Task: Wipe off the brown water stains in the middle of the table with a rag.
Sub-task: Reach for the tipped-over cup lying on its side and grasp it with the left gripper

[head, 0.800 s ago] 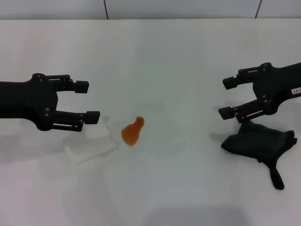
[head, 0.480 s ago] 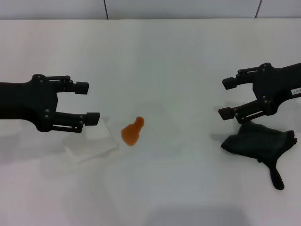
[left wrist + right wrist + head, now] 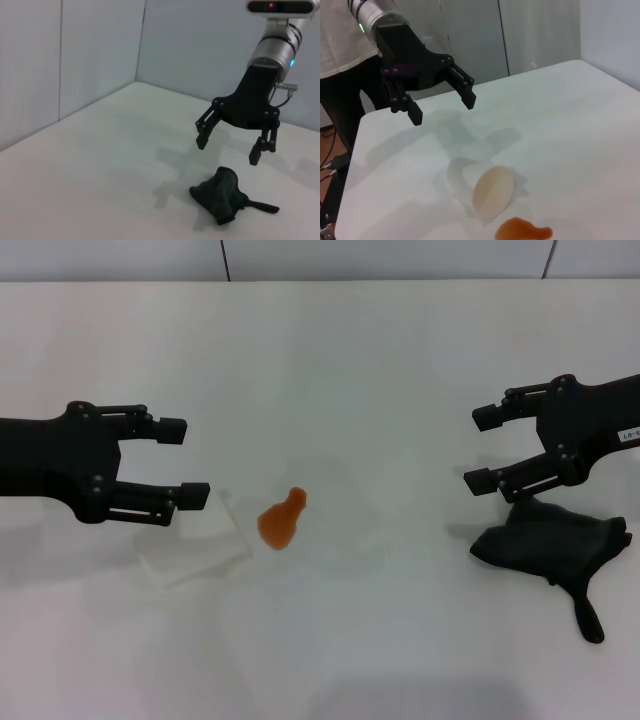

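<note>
Smooth white table (image 3: 400,360) bears glossy pear-shaped stain (image 3: 281,520), crumpled rag (image 3: 555,545).

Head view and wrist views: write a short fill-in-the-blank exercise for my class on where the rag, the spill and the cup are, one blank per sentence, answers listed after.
1. The rag lies on the table just below the open ____ gripper.
2. The brown water stains are one blotch lying between the rag and the white paper ____.
3. That cup lies on its ____ near the open left gripper.
4. The rag's colour is ____.

Missing words: right; cup; side; black
</note>
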